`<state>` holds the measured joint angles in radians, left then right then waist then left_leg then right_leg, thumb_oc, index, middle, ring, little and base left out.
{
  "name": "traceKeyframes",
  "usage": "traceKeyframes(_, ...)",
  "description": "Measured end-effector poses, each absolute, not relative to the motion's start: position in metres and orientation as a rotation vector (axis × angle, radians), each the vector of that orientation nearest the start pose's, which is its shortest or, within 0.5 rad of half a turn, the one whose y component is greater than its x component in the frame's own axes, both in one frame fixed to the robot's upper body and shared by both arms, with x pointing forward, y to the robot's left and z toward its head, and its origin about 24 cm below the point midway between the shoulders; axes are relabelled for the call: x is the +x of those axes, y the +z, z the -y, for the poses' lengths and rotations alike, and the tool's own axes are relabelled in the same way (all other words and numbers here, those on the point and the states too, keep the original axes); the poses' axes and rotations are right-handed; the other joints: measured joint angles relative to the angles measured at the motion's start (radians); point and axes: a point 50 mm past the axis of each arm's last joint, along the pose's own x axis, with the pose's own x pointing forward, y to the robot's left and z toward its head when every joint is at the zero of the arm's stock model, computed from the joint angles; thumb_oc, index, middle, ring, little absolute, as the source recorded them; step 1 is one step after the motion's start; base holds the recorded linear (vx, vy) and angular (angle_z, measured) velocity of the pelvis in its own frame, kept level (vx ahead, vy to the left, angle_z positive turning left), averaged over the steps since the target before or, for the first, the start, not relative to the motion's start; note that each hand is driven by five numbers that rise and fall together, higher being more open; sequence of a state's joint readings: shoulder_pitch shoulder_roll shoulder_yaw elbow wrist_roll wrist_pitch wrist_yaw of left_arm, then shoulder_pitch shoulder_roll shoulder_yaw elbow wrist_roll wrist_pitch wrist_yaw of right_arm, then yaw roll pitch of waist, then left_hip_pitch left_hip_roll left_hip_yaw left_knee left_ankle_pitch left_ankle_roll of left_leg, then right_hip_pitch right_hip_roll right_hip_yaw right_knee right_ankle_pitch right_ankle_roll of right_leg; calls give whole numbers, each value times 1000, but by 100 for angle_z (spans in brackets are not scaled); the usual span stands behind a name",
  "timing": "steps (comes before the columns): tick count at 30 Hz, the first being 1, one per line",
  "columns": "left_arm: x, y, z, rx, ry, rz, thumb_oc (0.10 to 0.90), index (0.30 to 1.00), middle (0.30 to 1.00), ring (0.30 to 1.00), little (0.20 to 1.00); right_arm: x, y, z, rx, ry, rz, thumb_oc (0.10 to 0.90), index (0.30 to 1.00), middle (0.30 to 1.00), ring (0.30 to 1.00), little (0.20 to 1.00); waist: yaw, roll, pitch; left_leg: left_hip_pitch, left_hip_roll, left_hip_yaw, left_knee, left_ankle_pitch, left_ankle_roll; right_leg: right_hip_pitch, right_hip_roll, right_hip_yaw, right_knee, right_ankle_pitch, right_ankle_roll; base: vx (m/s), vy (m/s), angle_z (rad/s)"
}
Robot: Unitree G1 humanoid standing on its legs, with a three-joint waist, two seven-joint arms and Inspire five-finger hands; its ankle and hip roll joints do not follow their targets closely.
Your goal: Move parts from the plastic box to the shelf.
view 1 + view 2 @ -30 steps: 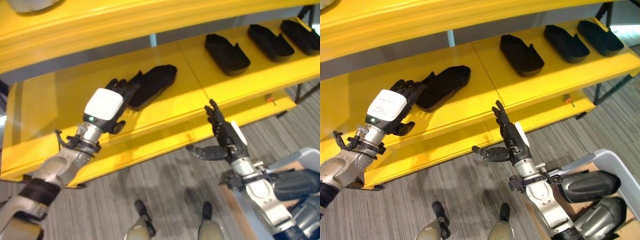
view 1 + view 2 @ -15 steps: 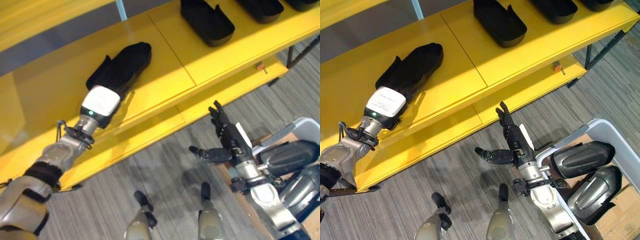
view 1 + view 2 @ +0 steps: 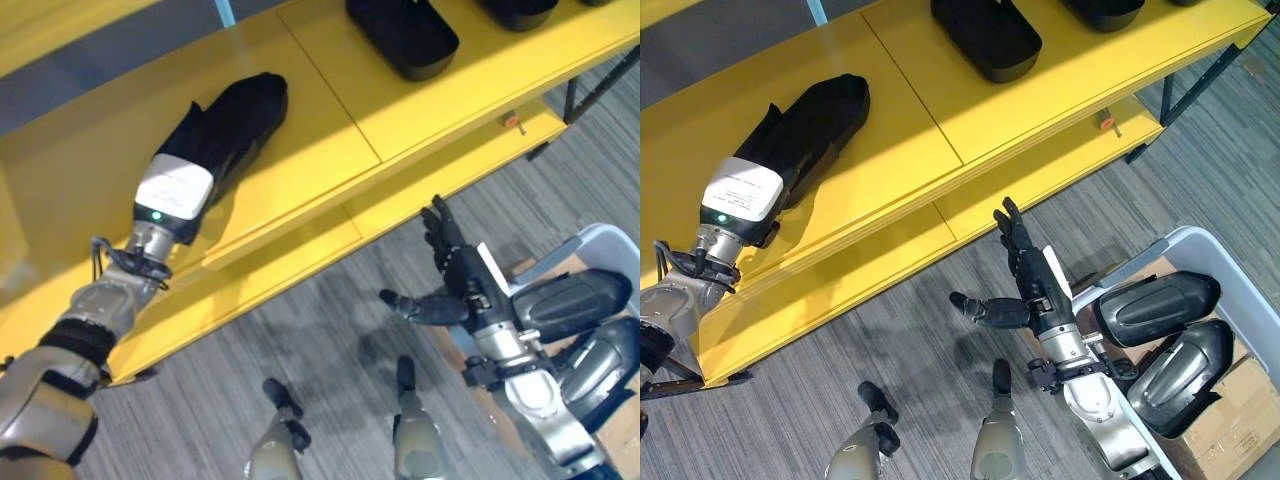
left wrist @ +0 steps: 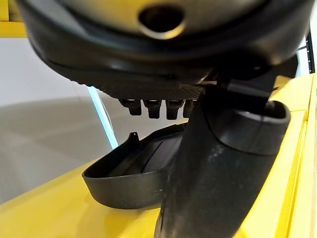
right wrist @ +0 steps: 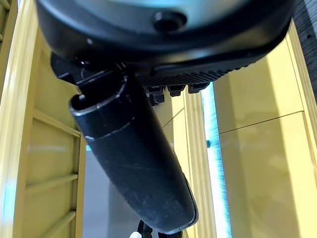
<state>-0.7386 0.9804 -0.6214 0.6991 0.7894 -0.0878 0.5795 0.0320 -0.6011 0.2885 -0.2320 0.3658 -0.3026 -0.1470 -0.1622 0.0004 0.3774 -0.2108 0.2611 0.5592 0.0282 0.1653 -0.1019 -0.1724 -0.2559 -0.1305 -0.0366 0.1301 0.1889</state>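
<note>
A black part (image 3: 228, 125) is laid on the yellow shelf (image 3: 330, 130), at about 10 o'clock in the head views. The left hand (image 3: 175, 195) is set at its near end, fingers straight above the part, thumb beside it, nothing gripped. More parts (image 3: 985, 35) are seen on the shelf toward 12 o'clock. The right hand (image 3: 1025, 285) is held open over the floor (image 3: 900, 340), empty. At 4 o'clock, two parts (image 3: 1155, 305) are left in the box (image 3: 1240, 290).
</note>
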Motion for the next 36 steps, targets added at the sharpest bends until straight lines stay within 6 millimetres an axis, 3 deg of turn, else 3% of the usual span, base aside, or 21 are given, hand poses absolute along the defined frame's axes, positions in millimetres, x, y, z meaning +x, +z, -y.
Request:
traceKeyframes(20,360,212,-304,2023,376,462,900,1000,1000,1000,1000,229,111,177,-119,225,367,900,1000,1000,1000,1000,-8,3,39,-84,0,25,25,-1,1,-103,-7,38,4,29,-6,6,12,-3)
traceKeyframes(23,365,222,-312,2046,414,373,900,1000,1000,1000,1000,229,113,177,-121,224,379,900,1000,1000,1000,1000,-31,5,40,-105,2,27,35,-1,0,-125,-10,42,6,31,1,9,17,-4)
traceKeyframes(31,384,244,-310,2025,456,156,900,1000,1000,1000,1000,222,109,181,-125,221,353,900,1000,1000,1000,1000,-57,9,41,-136,6,31,45,0,-1,-166,-13,46,22,36,-1,1,1,-1)
traceKeyframes(36,386,260,-325,1808,512,-56,900,1000,1000,1000,1000,213,101,189,-112,208,294,900,1000,1000,1000,1000,-80,11,40,-138,25,37,55,-1,-1,-172,-1,53,26,37,-2,7,-20,-8)
